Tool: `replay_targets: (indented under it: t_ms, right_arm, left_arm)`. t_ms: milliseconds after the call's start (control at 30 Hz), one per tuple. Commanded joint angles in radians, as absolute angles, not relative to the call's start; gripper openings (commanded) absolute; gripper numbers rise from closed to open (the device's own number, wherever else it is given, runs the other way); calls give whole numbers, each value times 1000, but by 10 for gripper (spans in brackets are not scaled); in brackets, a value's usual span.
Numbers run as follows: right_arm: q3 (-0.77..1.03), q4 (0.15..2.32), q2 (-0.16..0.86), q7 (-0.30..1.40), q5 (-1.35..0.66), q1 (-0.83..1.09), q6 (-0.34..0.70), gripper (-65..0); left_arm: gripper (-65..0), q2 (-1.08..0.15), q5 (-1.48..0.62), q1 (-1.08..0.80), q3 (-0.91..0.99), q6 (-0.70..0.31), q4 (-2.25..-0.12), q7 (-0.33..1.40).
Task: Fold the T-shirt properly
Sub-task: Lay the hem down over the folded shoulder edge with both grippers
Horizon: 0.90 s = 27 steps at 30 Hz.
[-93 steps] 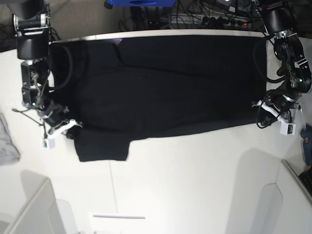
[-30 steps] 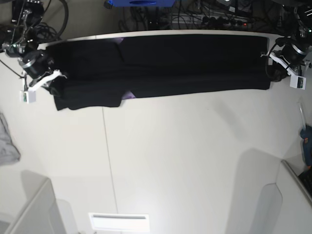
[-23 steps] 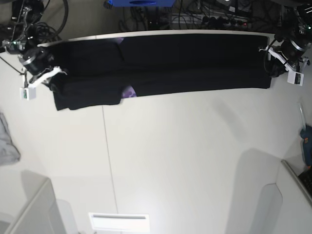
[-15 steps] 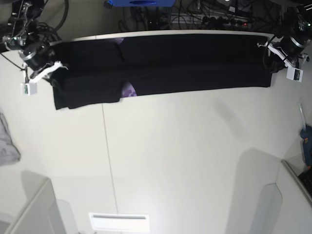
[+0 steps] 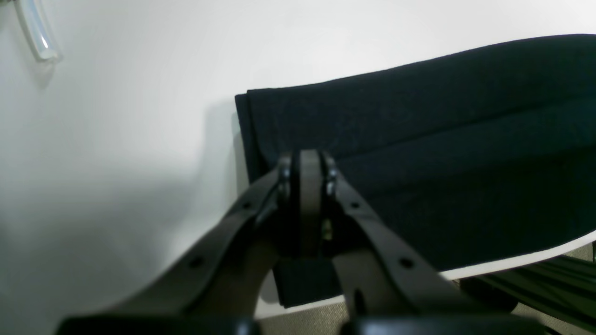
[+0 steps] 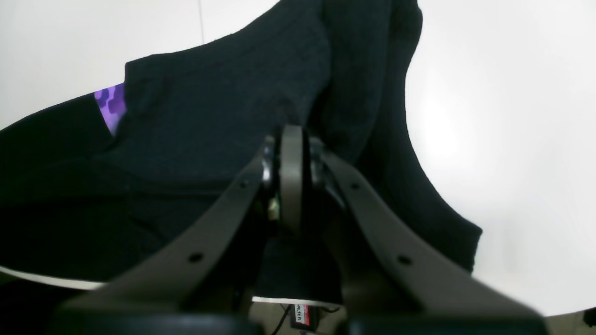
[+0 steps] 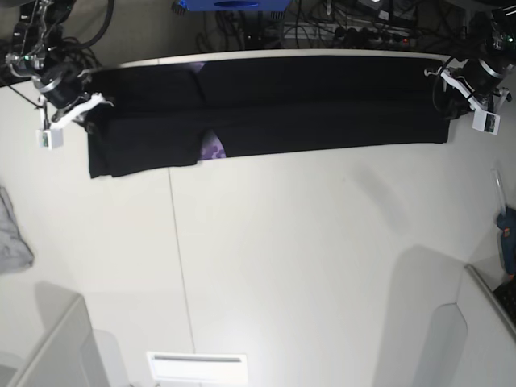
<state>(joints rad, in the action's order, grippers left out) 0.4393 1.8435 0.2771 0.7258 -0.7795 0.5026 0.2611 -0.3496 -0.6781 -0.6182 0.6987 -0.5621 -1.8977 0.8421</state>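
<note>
Gripping T-shirt (image 7: 306, 105) — both grippers clamped

white table (image 7: 282, 266), black t-shirt (image 7: 322, 105), grey cloth (image 7: 10, 234)

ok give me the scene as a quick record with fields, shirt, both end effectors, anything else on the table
shirt: T-shirt, black, folded into a long band along the table's far edge
print: purple patch peeking out at the near fold
left end effector: shut on the shirt's end
right end effector: shut on the sleeve end
table: white
other: grey cloth at the base view's left edge
</note>
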Motion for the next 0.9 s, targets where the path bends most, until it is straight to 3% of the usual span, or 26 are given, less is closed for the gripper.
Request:
replay_targets:
  t_ms: [0,800,867]
  right_arm:
    - [446,1839,283,708,-782,510,263,-650]
    - [469,1804,223,700,-780,549,263,-650]
    - [481,1804,206,700,-780,550,263,-575]
  left_arm:
    - [-650,-363,-682,-624,705,-567,-1908,823]
    - [-650,-315,-516,-622,711,-565,-1906,823]
    - [-650,-315,-516,-624,711,-565,-1906,823]
